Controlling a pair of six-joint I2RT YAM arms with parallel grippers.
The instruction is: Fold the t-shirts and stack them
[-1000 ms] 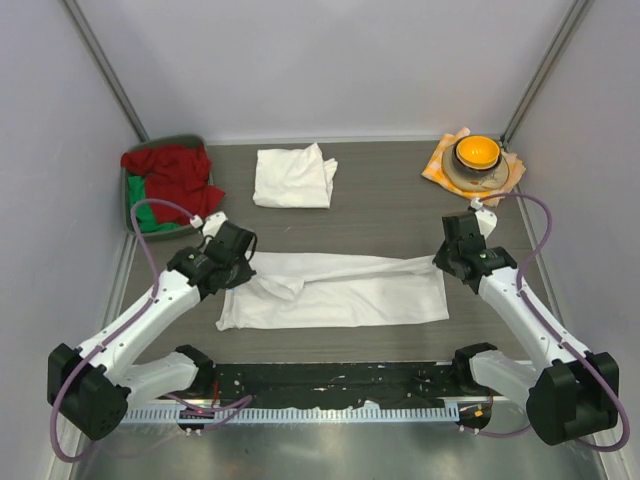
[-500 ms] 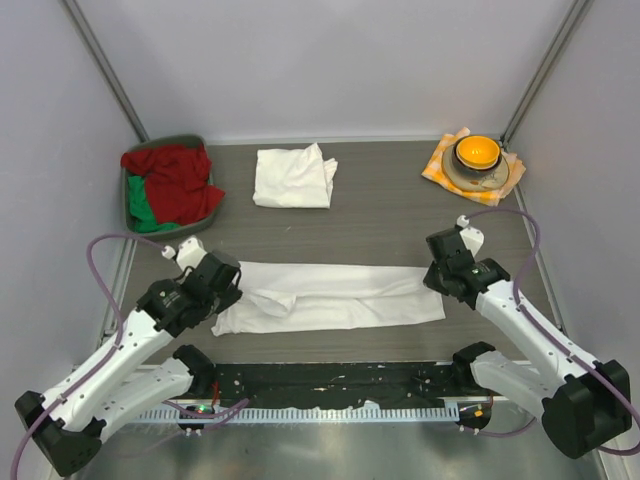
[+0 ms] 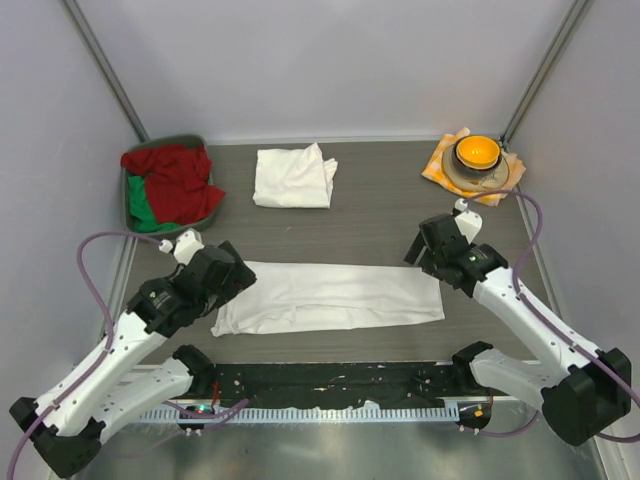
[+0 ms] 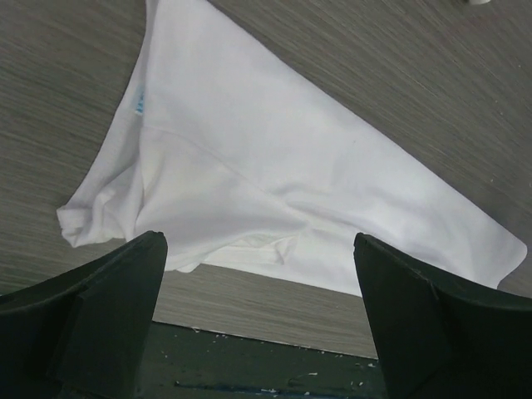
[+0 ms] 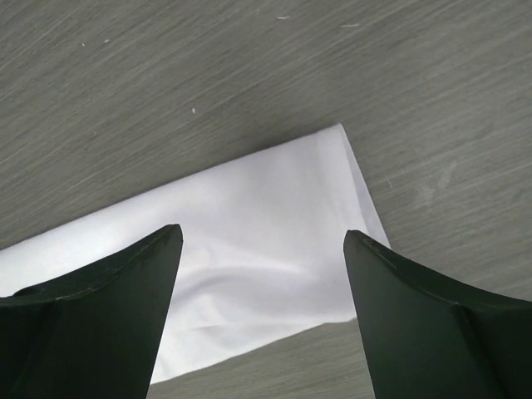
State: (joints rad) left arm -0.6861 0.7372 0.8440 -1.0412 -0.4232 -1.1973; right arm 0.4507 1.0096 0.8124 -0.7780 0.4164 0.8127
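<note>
left pincer (image 3: 228, 275) spread wide, nothing between its fingers, over left end of long flat white cotton t-shirt (image 3: 330, 297); right pincer (image 3: 432, 250) also spread and empty, above that shirt's right end. shirt lies as a band across near half of grey wood-grain desk (image 3: 390, 215), between the arms. second white t-shirt (image 3: 293, 177), folded small, far centre, well apart. green bin (image 3: 127, 195) with red and green cloth far left, orange bowl (image 3: 476, 152) on checked cloth far right
</note>
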